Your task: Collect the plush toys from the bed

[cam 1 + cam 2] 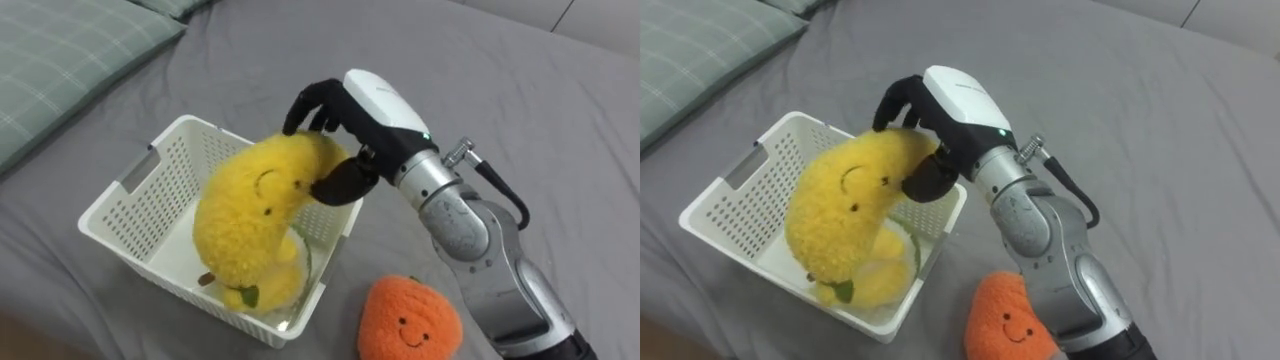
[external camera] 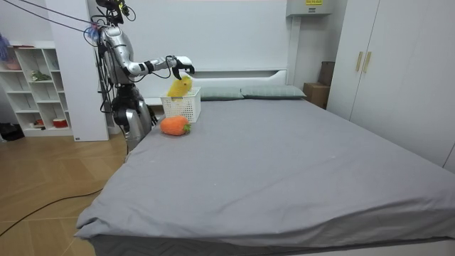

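the room view shows the robot standing at the side of the bed (image 2: 284, 163). the eye views show its outstretched right hand (image 1: 380, 100) clamped on the top of the yellow plush toy (image 1: 250, 215), whose lower end is inside the white basket (image 1: 125, 215). an orange plush toy (image 1: 408, 320) lies just beside the basket.

The plush toy (image 1: 250, 215) is showing yellow with dark stitching; the basket (image 1: 150, 200), white with a perforated grid; the second plush toy (image 1: 410, 318), orange with a dark smile; the bedding (image 1: 560, 120), plain grey; the pillow (image 1: 60, 70), pale green checks.
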Tool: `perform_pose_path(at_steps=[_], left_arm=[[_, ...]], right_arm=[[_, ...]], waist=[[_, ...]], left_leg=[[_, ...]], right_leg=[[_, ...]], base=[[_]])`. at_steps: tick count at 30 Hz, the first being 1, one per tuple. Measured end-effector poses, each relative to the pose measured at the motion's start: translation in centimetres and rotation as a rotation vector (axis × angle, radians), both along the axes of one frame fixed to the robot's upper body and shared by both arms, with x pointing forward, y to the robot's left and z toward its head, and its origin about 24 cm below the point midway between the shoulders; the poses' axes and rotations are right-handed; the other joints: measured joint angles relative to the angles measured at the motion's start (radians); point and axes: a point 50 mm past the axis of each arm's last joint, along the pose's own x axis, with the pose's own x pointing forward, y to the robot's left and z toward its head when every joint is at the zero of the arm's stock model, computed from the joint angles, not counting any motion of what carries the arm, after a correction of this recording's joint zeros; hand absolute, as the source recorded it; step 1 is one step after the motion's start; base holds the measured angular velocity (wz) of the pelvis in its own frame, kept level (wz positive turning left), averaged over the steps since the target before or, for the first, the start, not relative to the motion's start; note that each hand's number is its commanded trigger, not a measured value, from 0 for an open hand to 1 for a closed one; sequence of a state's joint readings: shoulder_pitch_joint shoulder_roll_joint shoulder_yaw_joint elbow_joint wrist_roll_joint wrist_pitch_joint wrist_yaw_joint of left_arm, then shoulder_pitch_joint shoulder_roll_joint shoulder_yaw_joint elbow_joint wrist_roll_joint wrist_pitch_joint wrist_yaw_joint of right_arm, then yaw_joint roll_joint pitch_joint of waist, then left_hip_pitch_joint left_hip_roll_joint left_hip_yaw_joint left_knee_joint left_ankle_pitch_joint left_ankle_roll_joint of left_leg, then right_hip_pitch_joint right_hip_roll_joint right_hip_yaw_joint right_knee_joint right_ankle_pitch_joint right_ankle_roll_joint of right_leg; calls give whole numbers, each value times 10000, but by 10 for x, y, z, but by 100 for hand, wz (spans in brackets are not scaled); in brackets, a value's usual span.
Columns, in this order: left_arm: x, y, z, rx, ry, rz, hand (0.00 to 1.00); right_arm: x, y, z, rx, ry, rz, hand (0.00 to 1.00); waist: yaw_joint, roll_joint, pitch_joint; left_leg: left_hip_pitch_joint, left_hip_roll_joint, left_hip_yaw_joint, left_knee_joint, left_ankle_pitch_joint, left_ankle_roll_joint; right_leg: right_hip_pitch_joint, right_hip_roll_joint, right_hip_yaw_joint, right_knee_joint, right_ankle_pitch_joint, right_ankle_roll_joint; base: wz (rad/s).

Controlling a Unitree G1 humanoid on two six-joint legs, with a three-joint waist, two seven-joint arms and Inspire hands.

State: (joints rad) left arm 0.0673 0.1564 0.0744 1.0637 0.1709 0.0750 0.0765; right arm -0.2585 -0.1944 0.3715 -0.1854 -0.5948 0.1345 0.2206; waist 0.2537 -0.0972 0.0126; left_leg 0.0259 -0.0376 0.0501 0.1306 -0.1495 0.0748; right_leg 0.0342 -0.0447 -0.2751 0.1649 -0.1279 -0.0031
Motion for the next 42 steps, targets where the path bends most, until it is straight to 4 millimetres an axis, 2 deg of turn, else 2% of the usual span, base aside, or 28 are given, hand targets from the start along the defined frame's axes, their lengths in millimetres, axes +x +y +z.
perform_pose_path(at_steps=[42], left_arm=[[2, -4, -1, -261, -3, -50, 0]], right_arm=[[0, -3, -4, -77, 234, -228, 0]], waist=[[-36, -22, -14]], left_leg=[[-48, -24, -10, 23, 0, 4]], right_leg=[[3, -20, 15, 0, 0, 1]], base=[[0]])
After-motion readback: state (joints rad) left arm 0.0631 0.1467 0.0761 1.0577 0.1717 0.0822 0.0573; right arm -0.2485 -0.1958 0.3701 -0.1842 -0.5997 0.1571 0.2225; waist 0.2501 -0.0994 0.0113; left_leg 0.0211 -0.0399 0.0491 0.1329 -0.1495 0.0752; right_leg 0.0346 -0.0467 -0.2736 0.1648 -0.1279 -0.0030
